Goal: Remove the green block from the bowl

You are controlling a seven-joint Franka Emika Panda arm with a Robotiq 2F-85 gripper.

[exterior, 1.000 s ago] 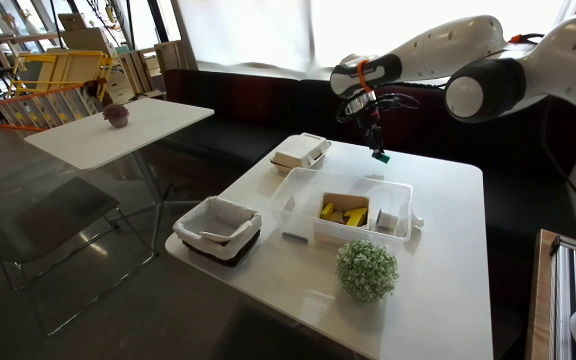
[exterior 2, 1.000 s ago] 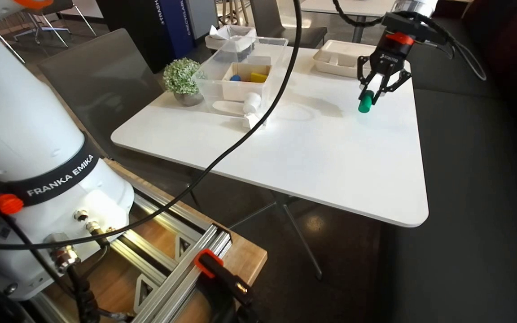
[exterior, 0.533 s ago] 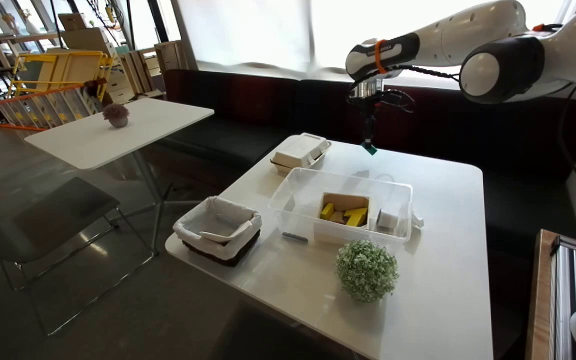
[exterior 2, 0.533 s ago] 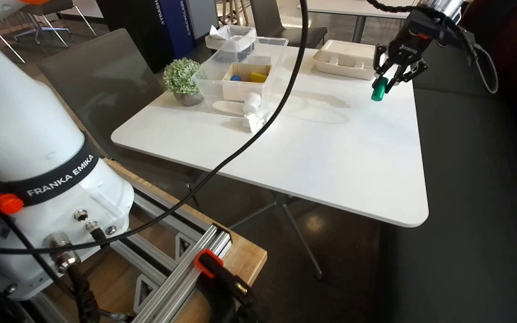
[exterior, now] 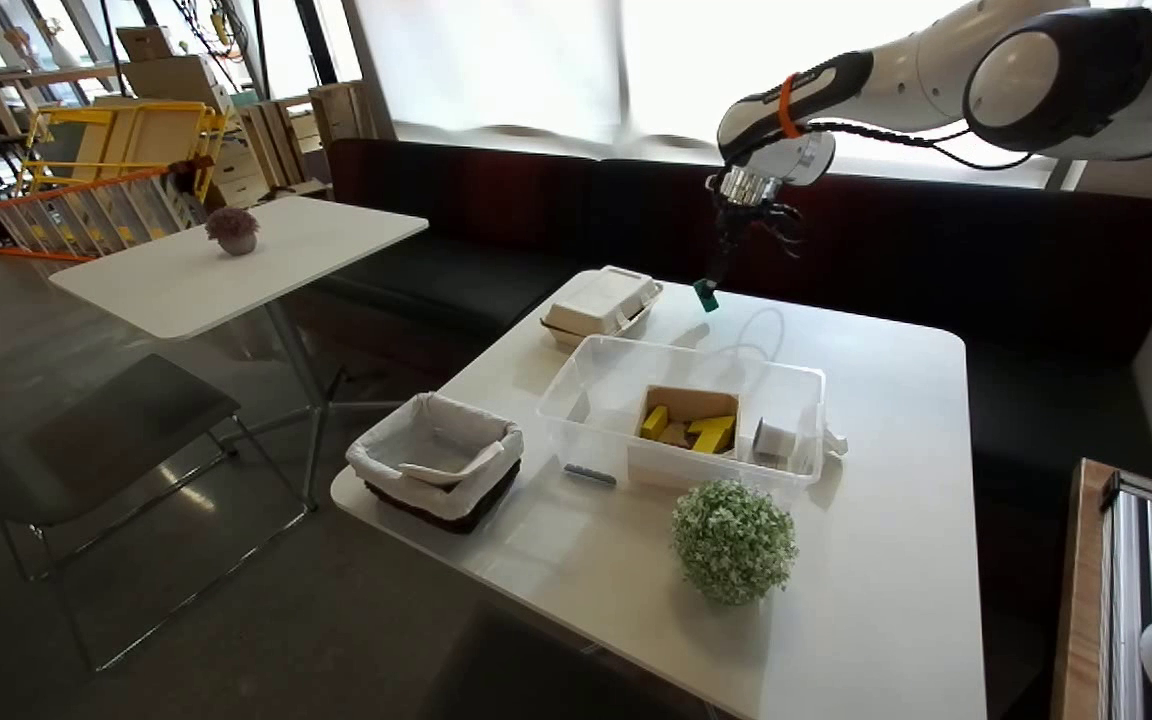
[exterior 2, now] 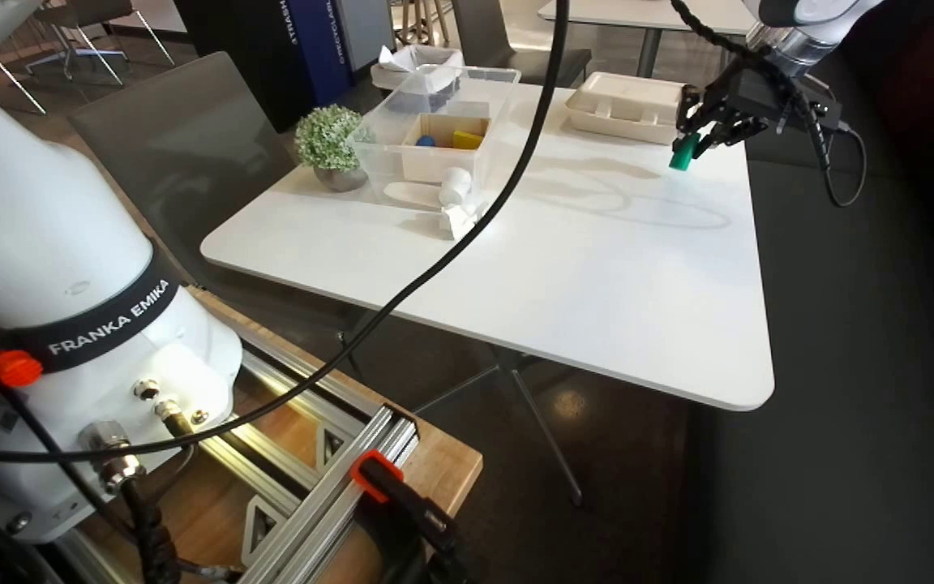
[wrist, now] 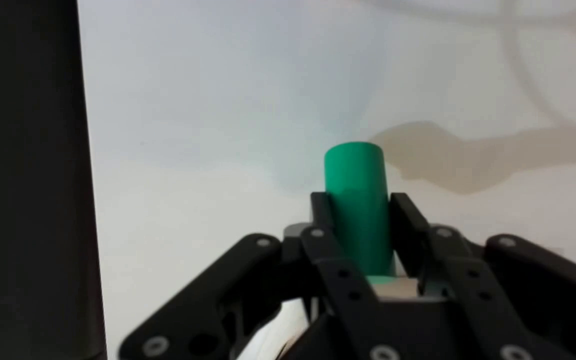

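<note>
The green block [wrist: 355, 170], a short green cylinder, is between the fingers of my gripper [wrist: 359, 212] in the wrist view. The fingers touch it on both sides and its far end sticks out past them. In both exterior views the block [exterior: 705, 296] [exterior 2: 683, 152] is tilted and held over the far part of the white table, beside a takeaway box. How high it is above the table is hard to tell. The bowl, a deep translucent white plastic tub [exterior: 586, 437], stands mid-table, apart from the block; it also shows in an exterior view [exterior 2: 499, 105].
A closed takeaway box [exterior: 601, 300] stands close to the gripper. The tub holds an open box [exterior: 688, 400] with yellow pieces and a white cup [exterior: 774, 440]. A lined basket [exterior: 441, 430] and a bushy plant [exterior: 734, 545] stand near the edge. A dark bench [exterior 2: 824, 365] borders the table.
My gripper has moved with the green block towards the takeaway box, and the hand is tilted more. The block stays between the fingers. The things on the table have not moved.
</note>
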